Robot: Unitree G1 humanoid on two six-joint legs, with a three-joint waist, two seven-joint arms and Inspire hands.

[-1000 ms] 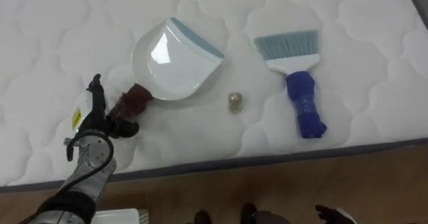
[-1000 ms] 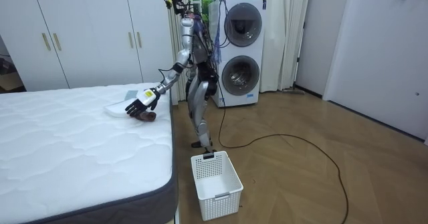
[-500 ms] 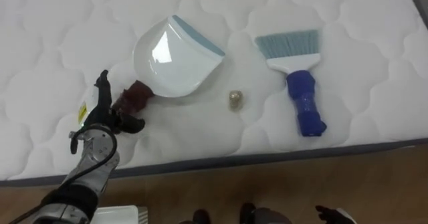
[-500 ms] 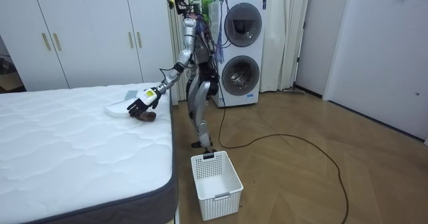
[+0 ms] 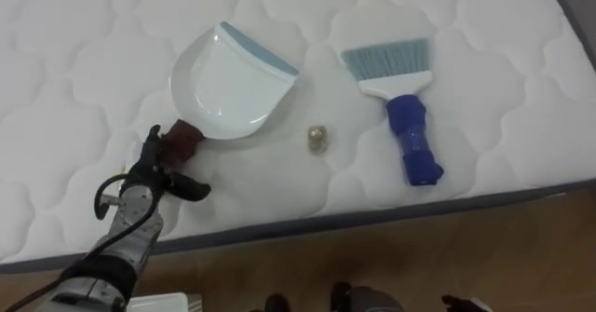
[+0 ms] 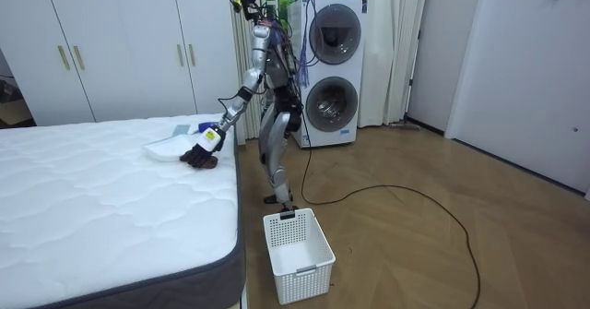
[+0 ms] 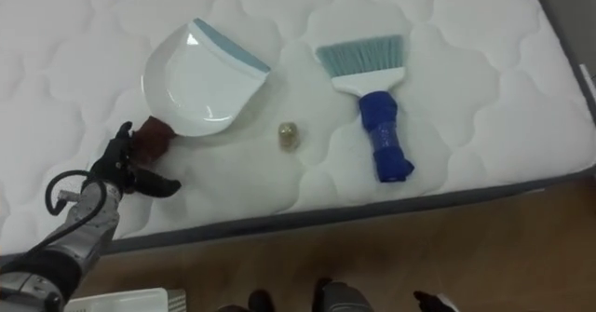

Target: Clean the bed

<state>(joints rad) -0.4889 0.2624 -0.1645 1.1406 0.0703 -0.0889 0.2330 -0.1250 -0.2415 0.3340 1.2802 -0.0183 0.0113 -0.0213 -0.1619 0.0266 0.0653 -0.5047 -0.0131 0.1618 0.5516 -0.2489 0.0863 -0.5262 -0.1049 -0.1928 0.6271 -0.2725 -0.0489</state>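
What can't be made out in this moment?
Left eye view: whether the left hand touches the dustpan handle; the hand covers the spot.
Left eye view: what the small brownish lump beside the brush is; too small to tell.
Left eye view: the right hand, cut off by the lower edge.

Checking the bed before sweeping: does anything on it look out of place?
Yes: a small brownish scrap lies loose on the white mattress, between the dustpan and the blue brush, touching neither. Nothing looks spilled or damaged.
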